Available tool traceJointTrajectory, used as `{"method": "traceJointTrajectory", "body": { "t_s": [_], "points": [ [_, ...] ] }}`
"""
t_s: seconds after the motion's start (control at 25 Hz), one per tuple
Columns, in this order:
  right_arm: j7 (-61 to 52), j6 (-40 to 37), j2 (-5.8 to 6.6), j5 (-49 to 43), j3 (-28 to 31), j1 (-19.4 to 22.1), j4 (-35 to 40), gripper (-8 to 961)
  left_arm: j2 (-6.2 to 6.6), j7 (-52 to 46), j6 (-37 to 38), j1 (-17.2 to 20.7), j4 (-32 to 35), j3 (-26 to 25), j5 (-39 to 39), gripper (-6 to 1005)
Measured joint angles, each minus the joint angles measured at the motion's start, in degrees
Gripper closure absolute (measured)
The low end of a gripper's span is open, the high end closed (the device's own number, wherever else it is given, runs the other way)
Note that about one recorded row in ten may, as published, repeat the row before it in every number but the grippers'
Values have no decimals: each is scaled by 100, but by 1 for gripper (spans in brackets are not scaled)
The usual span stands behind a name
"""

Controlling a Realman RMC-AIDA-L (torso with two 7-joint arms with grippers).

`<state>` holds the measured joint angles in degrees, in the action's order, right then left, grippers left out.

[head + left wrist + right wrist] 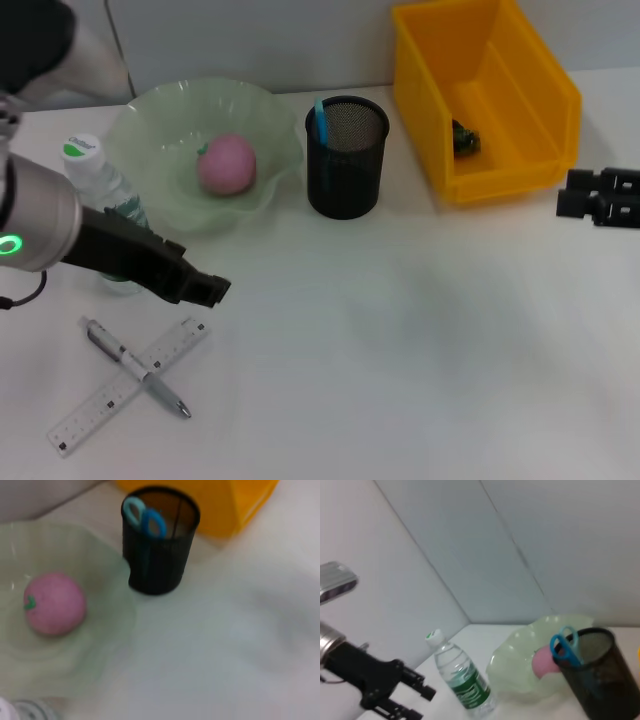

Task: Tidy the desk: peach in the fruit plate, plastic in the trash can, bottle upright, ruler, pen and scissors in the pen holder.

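Pen point(140, 369) and ruler point(125, 386) are crossed at 7 o'clock, not yet put away, left gripper point(205, 289) hovering above with fingers partly open, while bottle point(100, 185) is upright, peach point(226, 163) plated, scissors point(320, 120) in the pen holder point(345, 160), and right gripper point(575, 195) parked at 3, can't tell its state.

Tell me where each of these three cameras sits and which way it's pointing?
Head view: on the robot's head, looking forward and down at the table; left gripper and right gripper show.
Left wrist view: on the left arm, facing the peach in the fruit plate and the pen holder; no robot parts show.
Right wrist view: on the right arm, looking across at the upright bottle; the left gripper shows.
All three share peach, plate and holder with scissors.
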<state>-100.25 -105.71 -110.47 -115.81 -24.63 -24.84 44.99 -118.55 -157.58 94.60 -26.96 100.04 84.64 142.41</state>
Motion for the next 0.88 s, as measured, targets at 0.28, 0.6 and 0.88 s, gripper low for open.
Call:
{"method": "traceJointTrajectory", "body": {
  "t_s": [0.28,0.6,0.88],
  "points": [
    [649,-422,-1,-36,-550,52,13,175,-1,-36,64,-271,-455,230,246,351],
    [1453,-884,-8,-349,-1080,25,74,176,-5,-45,17,-466,-996,305,348,351],
    [1541,-888,-7,-451,-1166,-39,91,177,-8,-65,-45,-627,-1369,454,567,352]
  ]
}}
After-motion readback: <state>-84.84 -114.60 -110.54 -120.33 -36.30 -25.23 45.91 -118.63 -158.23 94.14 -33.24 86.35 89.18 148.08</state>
